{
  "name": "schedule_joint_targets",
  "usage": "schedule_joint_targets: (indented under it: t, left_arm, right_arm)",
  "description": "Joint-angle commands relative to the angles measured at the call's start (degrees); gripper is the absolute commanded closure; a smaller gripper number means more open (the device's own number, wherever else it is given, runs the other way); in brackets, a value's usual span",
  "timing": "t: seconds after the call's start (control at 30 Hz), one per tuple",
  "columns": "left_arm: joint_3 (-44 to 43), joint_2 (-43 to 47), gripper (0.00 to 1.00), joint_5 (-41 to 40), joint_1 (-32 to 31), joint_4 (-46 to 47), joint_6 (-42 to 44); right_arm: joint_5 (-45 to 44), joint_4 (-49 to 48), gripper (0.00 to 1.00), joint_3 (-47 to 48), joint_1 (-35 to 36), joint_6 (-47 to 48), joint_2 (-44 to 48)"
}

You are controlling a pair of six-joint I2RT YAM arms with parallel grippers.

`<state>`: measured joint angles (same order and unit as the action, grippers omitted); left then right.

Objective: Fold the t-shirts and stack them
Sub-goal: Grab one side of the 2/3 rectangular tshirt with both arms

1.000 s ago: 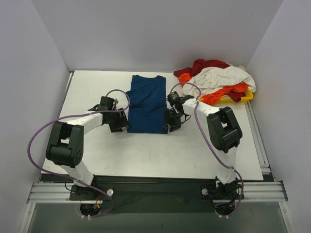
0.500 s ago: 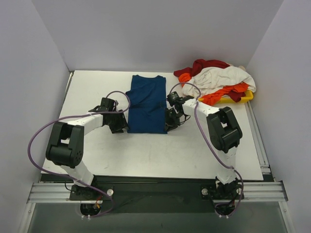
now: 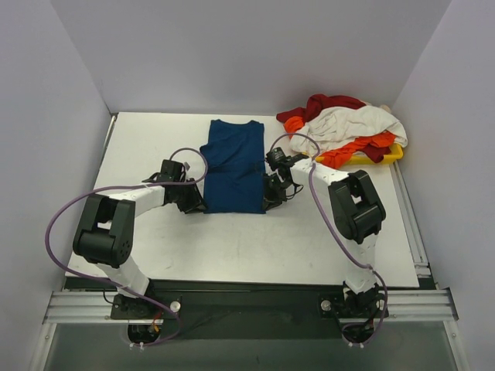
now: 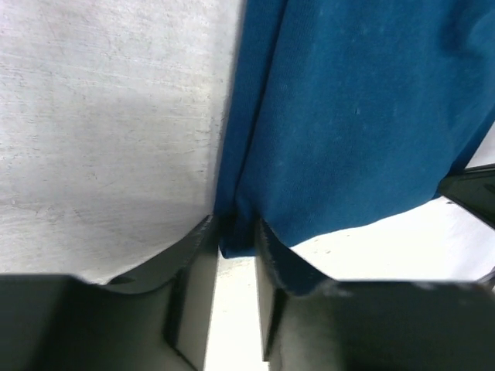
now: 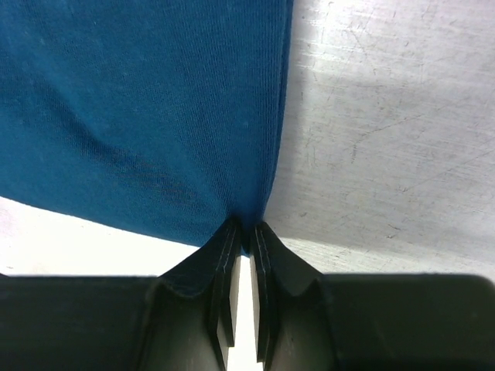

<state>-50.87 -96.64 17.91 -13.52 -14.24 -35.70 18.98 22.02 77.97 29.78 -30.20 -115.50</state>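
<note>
A dark blue t-shirt (image 3: pixel 234 166) lies flat on the white table (image 3: pixel 155 147), folded into a long strip, collar at the far end. My left gripper (image 3: pixel 193 202) is low at its near left corner, and its jaws (image 4: pixel 236 232) are closed round a fold of the blue cloth (image 4: pixel 363 116), part of which lies beneath the right finger. My right gripper (image 3: pixel 271 197) is at the near right corner, its jaws (image 5: pixel 246 232) pinched nearly together on the edge of the shirt (image 5: pixel 131 100). More t-shirts, dark red (image 3: pixel 332 103), white (image 3: pixel 352 124) and orange (image 3: pixel 352 148), are heaped at the back right.
The heap of shirts rests on a flat yellow tray (image 3: pixel 389 154) by the right wall. Pale walls enclose the table on three sides. Purple cables loop from both arms over the table.
Both grippers have stayed at the near corners of the blue shirt and closed on its edges; the right one closed much further.
</note>
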Motion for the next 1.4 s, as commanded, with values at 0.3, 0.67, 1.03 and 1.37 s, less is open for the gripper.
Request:
schedule_joint_targets:
  t: [0.3,0.67,1.03,1.37]
  left_arm:
    - [1.92,-0.23,1.00,-1.47,-0.54,0.80,0.63]
    - [3.23,4.88,1.00,-3.59,-0.98,-2.19,1.69]
    - [2.53,13.75,1.00,-3.85,-3.09,-11.40,2.57]
    - [2.79,24.82,1.00,-3.23,-5.02,-23.37,2.13]
  right_arm:
    - [-0.26,1.18,1.00,-2.38,0.63,-1.09,3.97]
    - [-0.44,1.18,1.00,-7.57,0.81,-2.32,8.89]
    - [-0.35,3.03,1.00,-11.00,2.65,-3.11,15.21]
    - [-1.84,9.70,1.00,-14.34,7.57,-5.13,25.05]
